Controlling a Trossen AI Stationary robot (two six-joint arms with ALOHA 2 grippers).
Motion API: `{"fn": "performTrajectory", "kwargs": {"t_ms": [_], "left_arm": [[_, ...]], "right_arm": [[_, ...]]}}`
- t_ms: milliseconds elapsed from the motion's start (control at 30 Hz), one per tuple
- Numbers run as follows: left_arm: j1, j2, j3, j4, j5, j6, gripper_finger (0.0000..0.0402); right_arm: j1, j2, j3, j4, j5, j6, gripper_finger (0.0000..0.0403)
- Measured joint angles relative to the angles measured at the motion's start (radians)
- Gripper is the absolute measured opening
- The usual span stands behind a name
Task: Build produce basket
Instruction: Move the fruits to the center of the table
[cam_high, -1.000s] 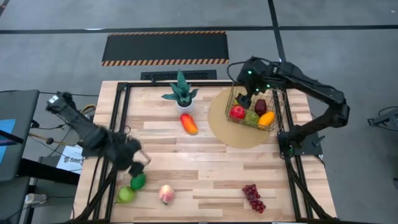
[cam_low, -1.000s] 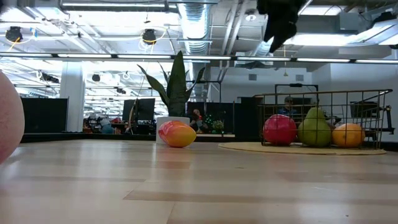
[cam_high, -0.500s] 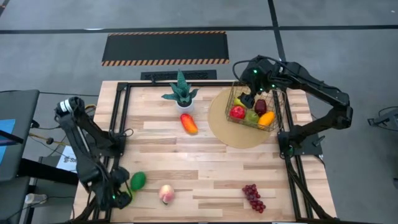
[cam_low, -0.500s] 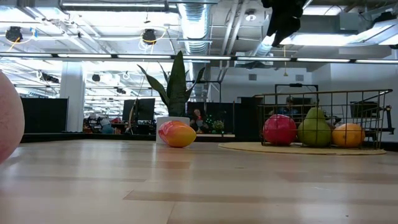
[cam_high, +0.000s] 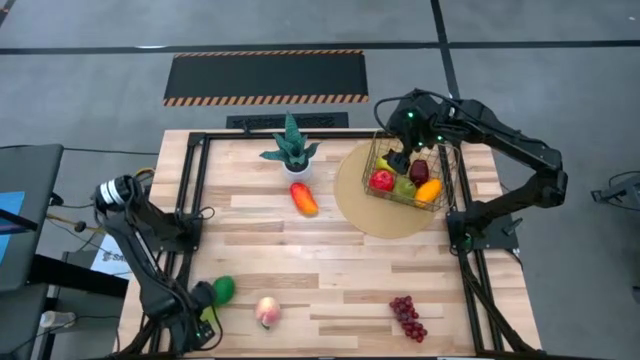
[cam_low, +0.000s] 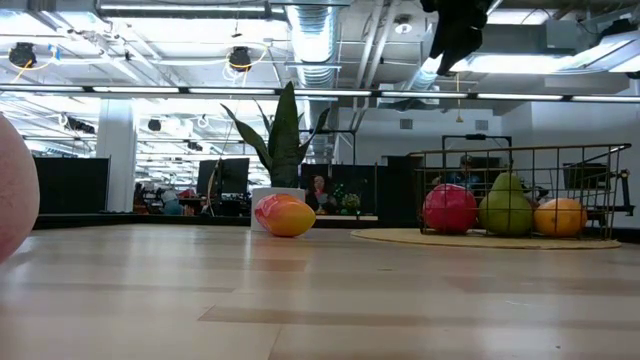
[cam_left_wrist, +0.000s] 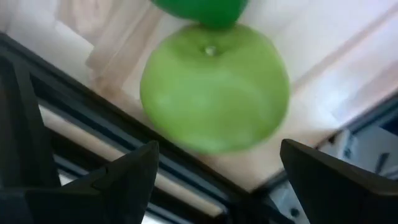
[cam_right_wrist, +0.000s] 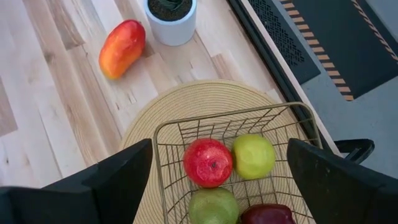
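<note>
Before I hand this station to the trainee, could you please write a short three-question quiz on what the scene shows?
1. True or false: the grapes lie inside the basket.
2. Which fruit sits just ahead of the left gripper, between its fingers? A peach, B green apple, C mango.
3. Fill in: the right gripper, fingers open, hangs over the ____.
Key: 1 false, they lie on the table; 2 B; 3 basket.
</note>
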Motion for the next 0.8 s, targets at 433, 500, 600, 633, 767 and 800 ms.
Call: {"fn": "performTrajectory", "kwargs": {"t_ms": [433, 500, 600, 633, 767, 800], "left_arm": [[0.114, 0.086, 0.000, 0.003, -0.239, 0.046, 0.0327], [0.152, 0.085, -0.001, -0.006, -0.280, 0.103, 0.0327], [0.206, 0.084, -0.001, -0.034, -0.305, 0.234, 0.0327], [0.222, 0.084, -0.004, -0.038, -0.313, 0.282, 0.0327], [0.297, 0.084, -0.032, -0.031, -0.328, 0.464, 0.0327], [0.321, 0.084, -0.037, -0.022, -0.332, 0.515, 0.0327]], "right_arm": [[0.006, 0.001, 0.000, -0.018, -0.003, -0.019, 0.0386], [0.006, 0.001, 0.000, -0.020, -0.003, -0.019, 0.0386], [0.006, 0.001, 0.000, -0.021, -0.003, -0.021, 0.0386], [0.006, 0.001, 0.000, -0.021, -0.003, -0.020, 0.0386], [0.007, 0.001, 0.000, -0.023, -0.004, -0.018, 0.0386], [0.007, 0.001, 0.000, -0.025, -0.008, -0.018, 0.0386]]}}
